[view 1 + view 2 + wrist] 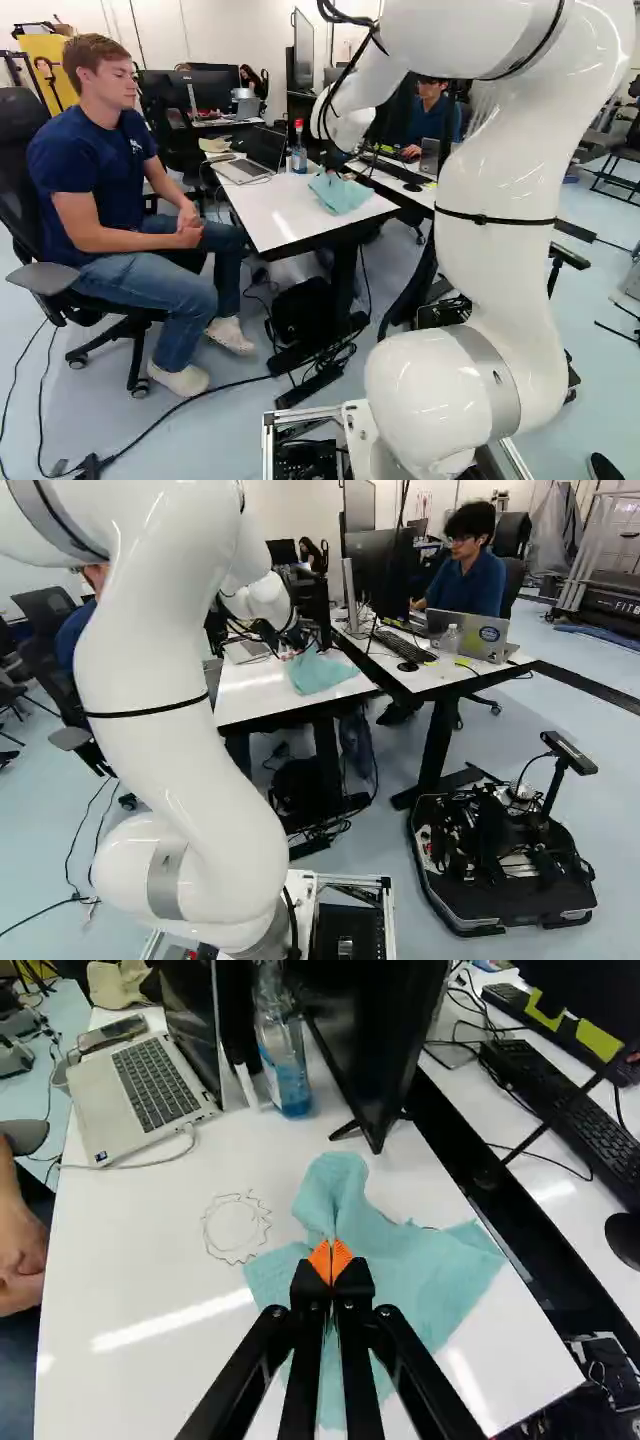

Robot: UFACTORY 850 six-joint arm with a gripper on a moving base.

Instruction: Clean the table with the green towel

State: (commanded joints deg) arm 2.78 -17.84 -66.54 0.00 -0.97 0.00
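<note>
We locate the green towel [400, 1270] on the white table [150, 1250], near its corner and reaching close to the long edge that faces the neighbouring desk [430, 680]. The gripper [332, 168] is at the towel, at the end of our white arm [490, 250]. In the wrist view, we read the gripper [331, 1260] as clenched on the towel: the orange pads [342, 1258] come together on a pinched fold of cloth. One rumpled lobe of the towel extends ahead of the fingertips; the remainder spreads under the gripper and to both sides of it, in loose creases. Beside the towel, on the laptop side and apart from the fingertips, we note a thin, wavy ring mark [235, 1228] on the table surface. The open laptop [155, 1085] sits farther along the table, with a cable [150, 1164] running along its front. A phone [112, 1034] lies just beside the laptop. A bottle with blue liquid [285, 1055] stands upright between the laptop and a black stand [375, 1125], whose feet rest near the towel's far end. On the neighbouring desk, we identify a keyboard [570, 1110] and a mouse [627, 1240], both apart from the towel.
</note>
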